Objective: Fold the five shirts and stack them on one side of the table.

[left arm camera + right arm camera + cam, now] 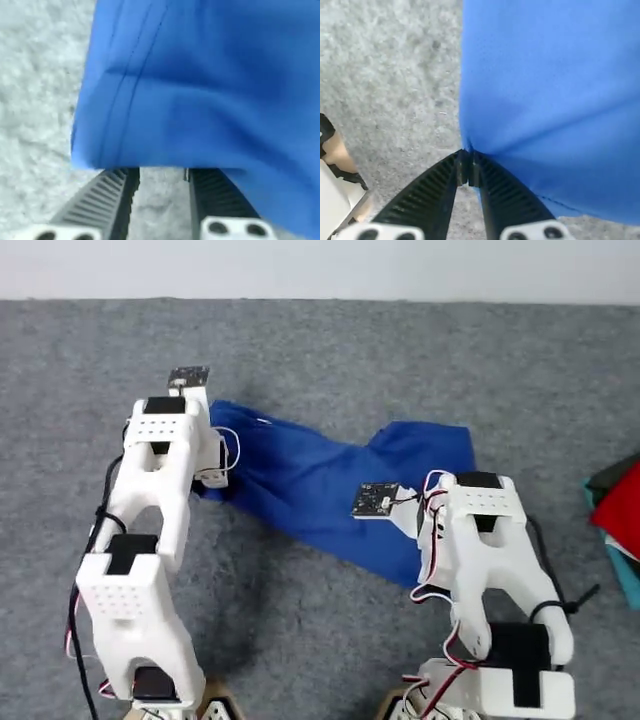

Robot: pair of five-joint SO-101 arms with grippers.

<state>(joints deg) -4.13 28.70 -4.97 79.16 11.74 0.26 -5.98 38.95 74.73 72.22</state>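
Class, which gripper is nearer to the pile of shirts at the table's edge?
Right. The right gripper pinches the edge of the blue shirt on the side toward the pile; the left gripper sits open at the shirt's opposite end, farther off.

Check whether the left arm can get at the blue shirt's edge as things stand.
Probably yes: the left gripper is open, the blue shirt's edge lies right at its fingertips, and nothing sits between them.

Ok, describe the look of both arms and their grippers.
Both the left arm and right arm are blocky white shells with dotted panels and black motor blocks. Red, white and black wires run along them. The left gripper and right gripper have black ribbed fingers on white mounts.
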